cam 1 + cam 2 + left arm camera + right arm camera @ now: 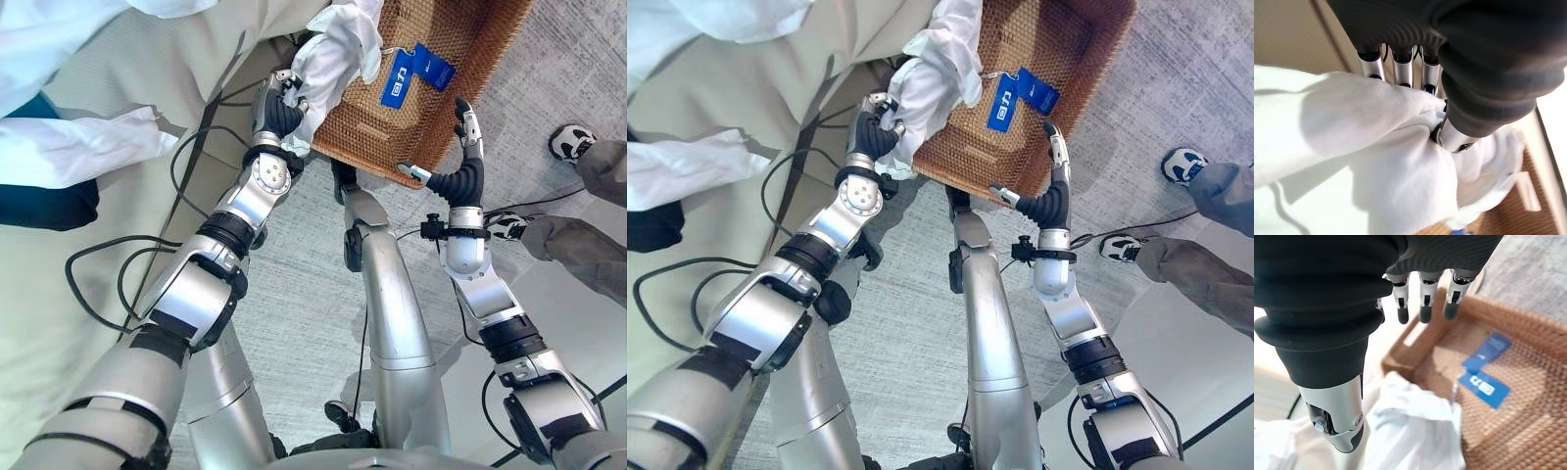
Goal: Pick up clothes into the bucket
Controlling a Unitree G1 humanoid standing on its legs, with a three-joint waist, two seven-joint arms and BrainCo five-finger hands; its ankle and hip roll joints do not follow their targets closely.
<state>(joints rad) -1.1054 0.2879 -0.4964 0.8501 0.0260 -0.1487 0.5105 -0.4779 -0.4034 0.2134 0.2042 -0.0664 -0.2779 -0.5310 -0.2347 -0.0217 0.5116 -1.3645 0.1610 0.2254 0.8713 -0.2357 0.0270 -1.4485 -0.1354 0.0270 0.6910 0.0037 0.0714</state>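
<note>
White cloth is what the left hand [279,108] grips: its fingers [1400,73] and thumb are curled into a bunched white garment [333,54], pinching a fold of it. The hand holds the garment up at the near edge of a woven brown basket [441,108], and the cloth drapes over the rim so that part of it hangs inside the basket and part outside. In the left wrist view the fabric wraps over the fingertips and spills toward the basket's weave beyond.

The right hand [460,166] is raised just beside the basket's near right edge, fingers [1422,298] straight and spread, thumb apart, holding nothing. I cannot tell whether it touches the wicker.

Two blue tags [416,73] lie inside the basket, just beside the hanging cloth.

To the left lies a beige bed [98,255], with more white clothes [78,147] and a dark piece [44,206] spread on it; the bed is close beside the basket. The basket stands on grey carpet [304,323]. At the right edge a person's legs in grey trousers [578,250] and a shoe [568,140] show.
</note>
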